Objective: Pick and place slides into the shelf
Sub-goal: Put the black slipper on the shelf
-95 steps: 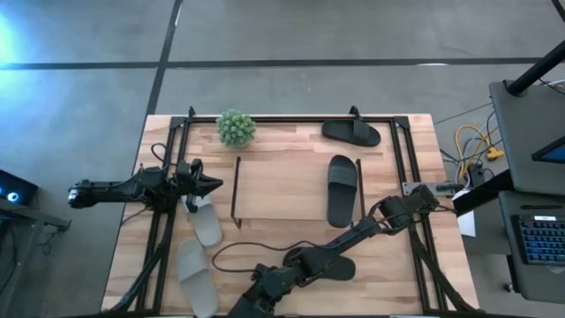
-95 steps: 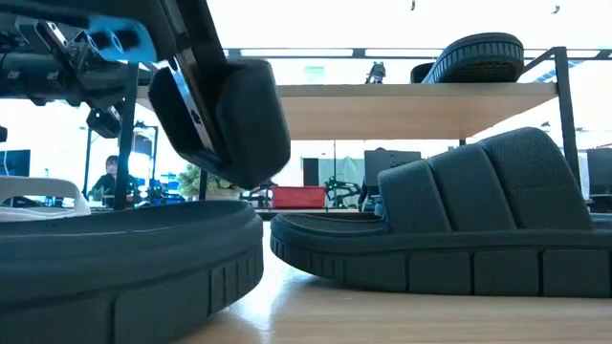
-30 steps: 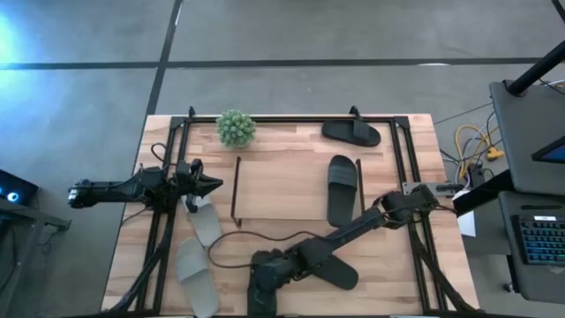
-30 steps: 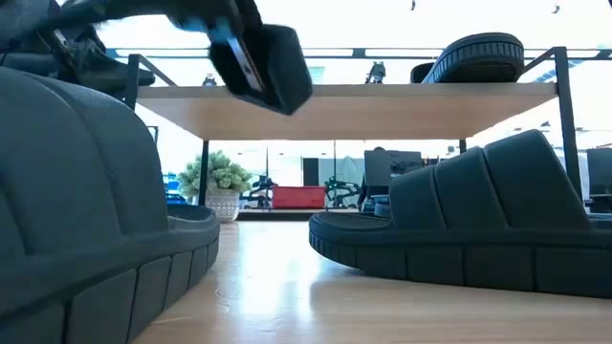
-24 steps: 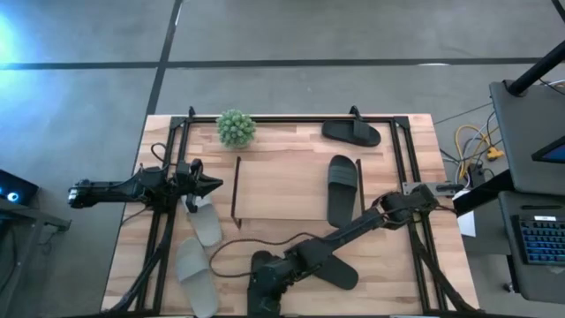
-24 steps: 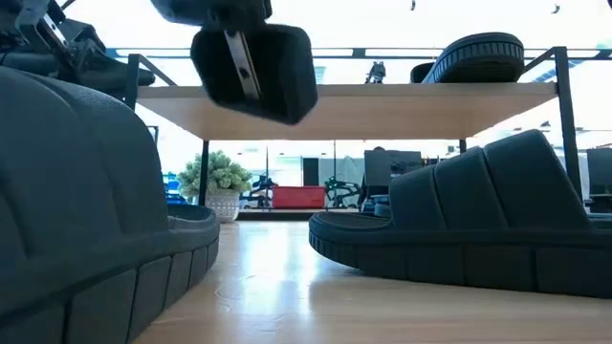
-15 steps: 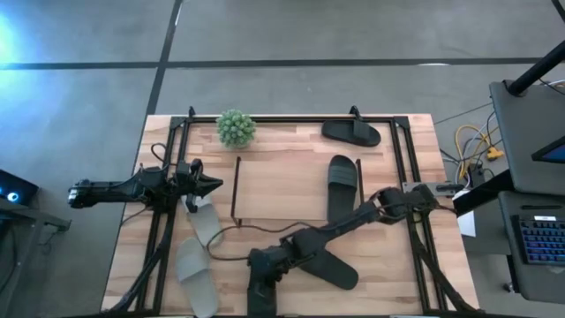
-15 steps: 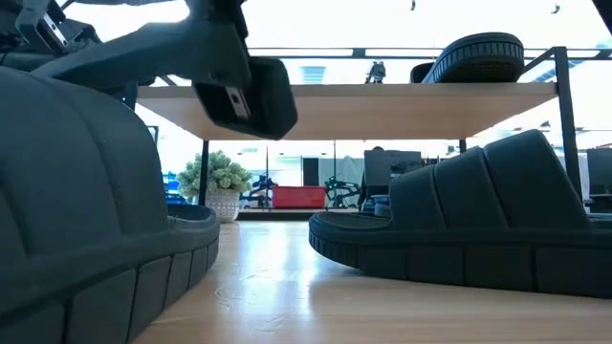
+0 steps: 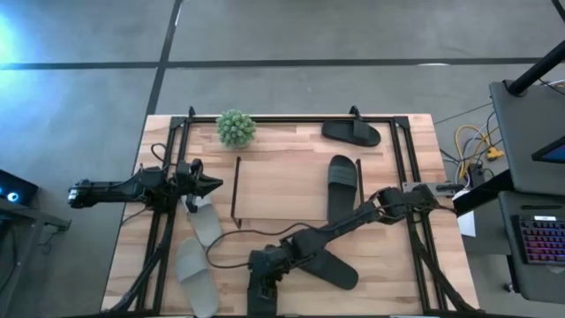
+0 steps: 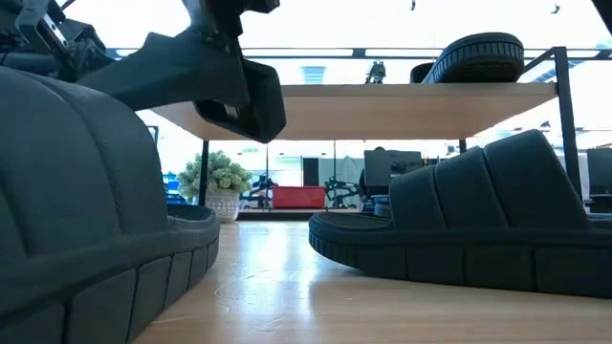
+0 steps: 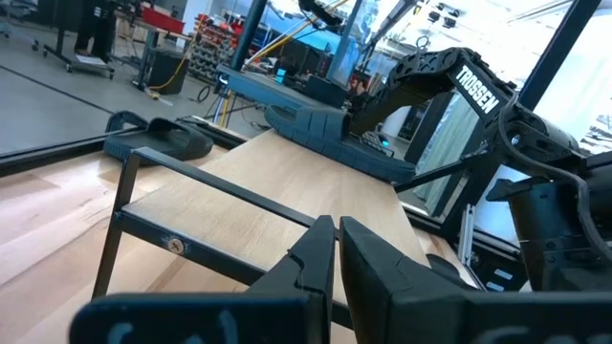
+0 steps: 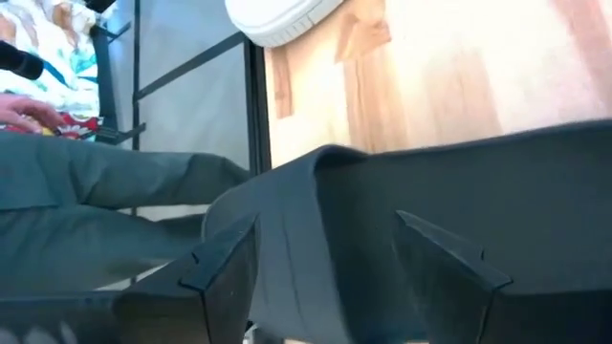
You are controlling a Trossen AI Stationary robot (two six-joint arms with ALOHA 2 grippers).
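My right gripper (image 12: 327,222) stands open near the table's front edge, its fingers over a black slide (image 12: 430,191) that lies on the table close to the low camera (image 10: 76,191); I see no contact. A second black slide (image 9: 331,268) lies just to its right. The shelf (image 9: 282,187) carries one black slide (image 9: 342,187) on its top board. Another black slide (image 9: 351,132) lies at the far right. Two pale slides (image 9: 205,225) (image 9: 194,274) lie at the left. My left gripper (image 9: 212,184) hovers shut left of the shelf.
A small potted plant (image 9: 236,128) stands at the far left. A black rail frame (image 9: 397,159) runs around the table. A dark cable (image 9: 229,243) loops over the table in front of the shelf. Bare wood shows between the two near slides (image 10: 277,287).
My right arm has shifted a little toward the table's far edge and its gripper has turned over the near black slide. Both near slides have shifted.
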